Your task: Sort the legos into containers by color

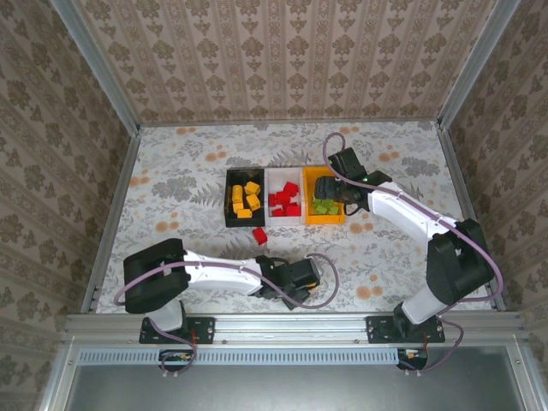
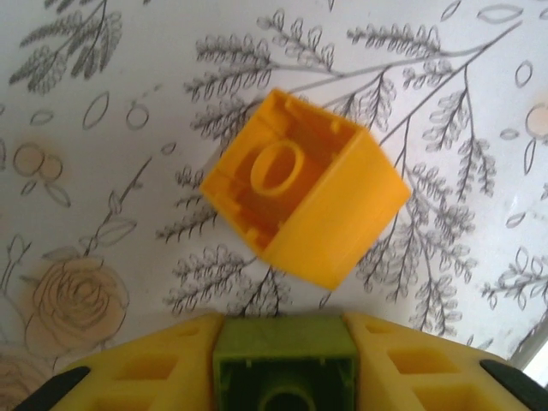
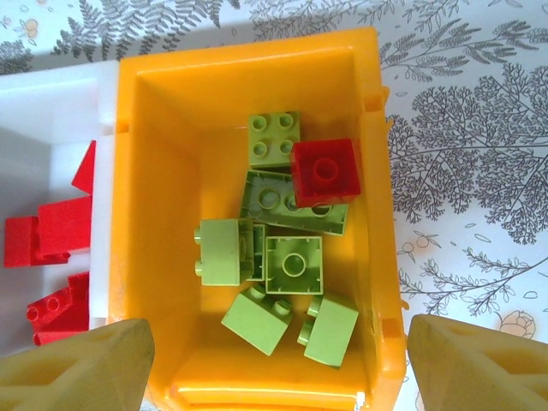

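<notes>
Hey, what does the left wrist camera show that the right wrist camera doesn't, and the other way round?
Left wrist gives: a yellow-orange brick lying with its hollow side toward the camera, and a green brick clamped in the left pincer. Right wrist gives: the orange bin of green bricks with one red brick on top, the white bin beside it, the right pincer open. Both: the floral table.

The left arm (image 1: 205, 267) and right arm (image 1: 415, 218) share bulky black joint housings (image 1: 154, 272), white link shells (image 1: 229, 274) and thin purple cables (image 1: 331, 278). The right gripper (image 3: 278, 334) has yellow wedge-shaped fingers (image 3: 77, 368).
</notes>
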{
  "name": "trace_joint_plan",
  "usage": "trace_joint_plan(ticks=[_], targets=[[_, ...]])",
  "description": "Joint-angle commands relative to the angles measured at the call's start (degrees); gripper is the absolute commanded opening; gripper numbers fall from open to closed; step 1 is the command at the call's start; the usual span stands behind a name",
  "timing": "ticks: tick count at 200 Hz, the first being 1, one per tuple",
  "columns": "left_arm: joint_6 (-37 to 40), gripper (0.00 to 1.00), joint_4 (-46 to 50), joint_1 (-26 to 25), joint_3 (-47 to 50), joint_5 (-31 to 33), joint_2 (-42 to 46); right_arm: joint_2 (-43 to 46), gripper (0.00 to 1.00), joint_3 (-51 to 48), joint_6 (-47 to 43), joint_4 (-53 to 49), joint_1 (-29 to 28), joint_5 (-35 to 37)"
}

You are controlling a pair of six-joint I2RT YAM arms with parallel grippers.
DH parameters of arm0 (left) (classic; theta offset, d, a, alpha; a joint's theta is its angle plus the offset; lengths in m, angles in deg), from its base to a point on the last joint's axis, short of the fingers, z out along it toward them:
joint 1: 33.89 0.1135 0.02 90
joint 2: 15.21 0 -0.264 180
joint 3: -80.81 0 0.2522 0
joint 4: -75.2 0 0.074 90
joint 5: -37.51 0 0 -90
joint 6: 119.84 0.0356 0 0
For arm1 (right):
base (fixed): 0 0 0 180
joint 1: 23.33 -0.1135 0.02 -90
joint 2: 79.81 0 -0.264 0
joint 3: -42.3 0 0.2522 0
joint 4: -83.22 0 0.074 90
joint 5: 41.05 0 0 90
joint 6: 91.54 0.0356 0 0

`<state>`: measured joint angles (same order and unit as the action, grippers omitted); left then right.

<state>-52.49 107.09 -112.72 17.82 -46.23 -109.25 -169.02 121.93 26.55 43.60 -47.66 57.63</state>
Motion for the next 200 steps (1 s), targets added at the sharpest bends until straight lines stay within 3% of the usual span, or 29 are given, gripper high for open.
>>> trace_joint_plan(ticks=[1,69,112,200], targets=[[0.15,0.4,2.93,1.15,1.06,2.31,4.23,3.12,0.8,-0.25,1.27,0.01,0.56,1.94],[2.31,0.35,6.02,5.81,0.11,3.12,10.89,7.24,0.8,-3.15,3.08,-0.07,1.55,2.49],[6.41,0.34,4.73,11.82,-5.65,1.28,10.07,12.53,0.79,-8.8,5.08,0.55,2.53,2.73],[16.23,0.32,2.91,23.1,-33.67,-3.73,-10.56,23.23,0.8,-17.39,6.36,-0.98,4.01,3.7]])
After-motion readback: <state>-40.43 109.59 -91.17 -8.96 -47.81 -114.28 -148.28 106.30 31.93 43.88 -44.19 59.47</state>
